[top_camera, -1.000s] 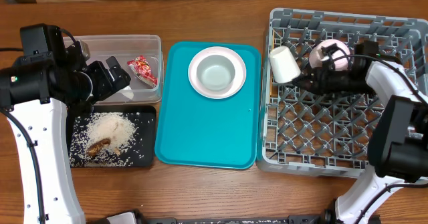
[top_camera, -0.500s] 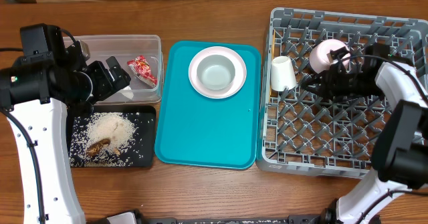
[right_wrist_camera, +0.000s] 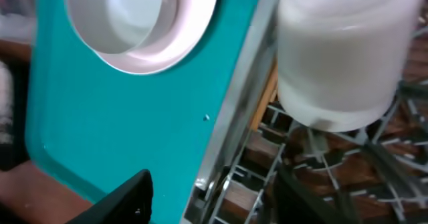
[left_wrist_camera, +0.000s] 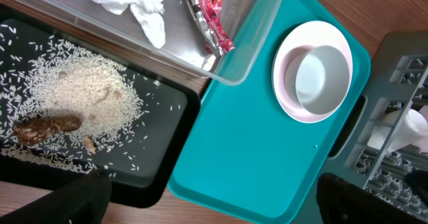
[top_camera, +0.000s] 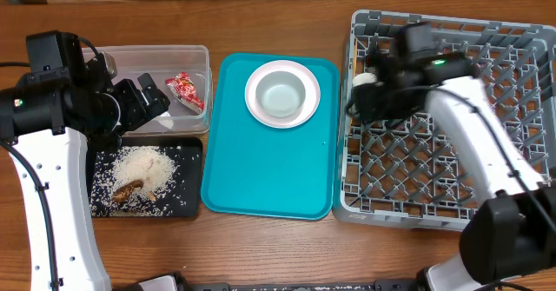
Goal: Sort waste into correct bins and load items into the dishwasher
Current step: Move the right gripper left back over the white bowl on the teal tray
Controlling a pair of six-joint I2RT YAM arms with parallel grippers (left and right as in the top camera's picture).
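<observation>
On the far left, the clear tub [top_camera: 130, 65] holds the napkin [left_wrist_camera: 137, 0] and the red wrapper [top_camera: 185, 91]. Just nearer than it, the black tray [top_camera: 187, 200] carries the rice [top_camera: 143, 169] and the brown scrap [top_camera: 130, 188]. My left gripper [top_camera: 152, 100] hangs over where the two bins meet, with its jaws at their widest and nothing in them. I judge the waste sorted, so that arm can stay put.

In the middle, the teal tray [top_camera: 261, 169] has the bowl [left_wrist_camera: 323, 80] sitting inside the plate [left_wrist_camera: 281, 57] at its far end. Both are yet to be loaded.

On the right is the dish rack [top_camera: 443, 178]. The small cup [right_wrist_camera: 341, 50] stands mouth-down among the pegs in its far left corner. My right gripper [right_wrist_camera: 214, 180] is just beside the cup with its fingers parted and nothing between them.

I take the step in hand to be reaching for the cup again to settle it in the rack. After that I would lift straight up until the fingers are above the pegs and the rack wall, and only then swing left, because a sideways sweep could tip the cup. For the bowl, I would come down over one rim with the jaws wide and pinch the wall. Then I would raise it slowly so the plate underneath does not drag along.
</observation>
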